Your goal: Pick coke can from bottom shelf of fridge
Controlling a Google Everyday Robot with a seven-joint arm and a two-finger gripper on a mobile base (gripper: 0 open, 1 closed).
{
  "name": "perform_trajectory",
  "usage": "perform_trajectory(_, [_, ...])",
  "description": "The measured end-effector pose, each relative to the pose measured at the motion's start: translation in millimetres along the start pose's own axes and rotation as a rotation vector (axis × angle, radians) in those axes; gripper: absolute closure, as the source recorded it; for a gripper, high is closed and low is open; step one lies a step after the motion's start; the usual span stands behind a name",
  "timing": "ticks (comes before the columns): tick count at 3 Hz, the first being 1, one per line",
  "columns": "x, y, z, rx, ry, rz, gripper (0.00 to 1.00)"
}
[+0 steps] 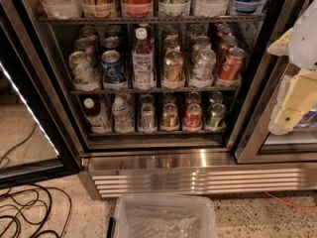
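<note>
Currently | tool point(288, 117) hangs far right, outside fridge point(163, 160) | coke can point(192, 117) shelved

Clear plastic bin point(163, 198) on speckled floor point(257, 222), black cables point(25, 212) off left.
Green can point(216, 115) and bronze-gold can point(170, 116) in one row, white-capped bottle point(142, 58) a level higher.

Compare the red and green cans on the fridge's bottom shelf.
Colour: the small red aluminium coke can against the green aluminium can. Place: the coke can stands left of the green can, which ends the row. Both stand upright. The gripper hangs outside the fridge, at right.
</note>
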State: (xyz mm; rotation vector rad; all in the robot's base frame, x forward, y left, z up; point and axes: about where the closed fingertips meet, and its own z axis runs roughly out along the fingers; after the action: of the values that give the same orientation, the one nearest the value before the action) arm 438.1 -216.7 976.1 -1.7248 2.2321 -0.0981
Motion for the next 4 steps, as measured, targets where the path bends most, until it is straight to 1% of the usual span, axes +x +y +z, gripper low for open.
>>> perform_trajectory(1, [0, 0, 0, 0.000, 0.000, 0.000, 0.00])
perform_trajectory(2, [-6, 16, 9, 0.005, -0.037, -0.050, 0.00])
perform_trajectory(3, [-16, 52, 39, -0.007, -0.131, -0.125, 0.00])
perform_trajectory(4, [-30, 88, 101, -0.060, -0.256, -0.150, 0.00])
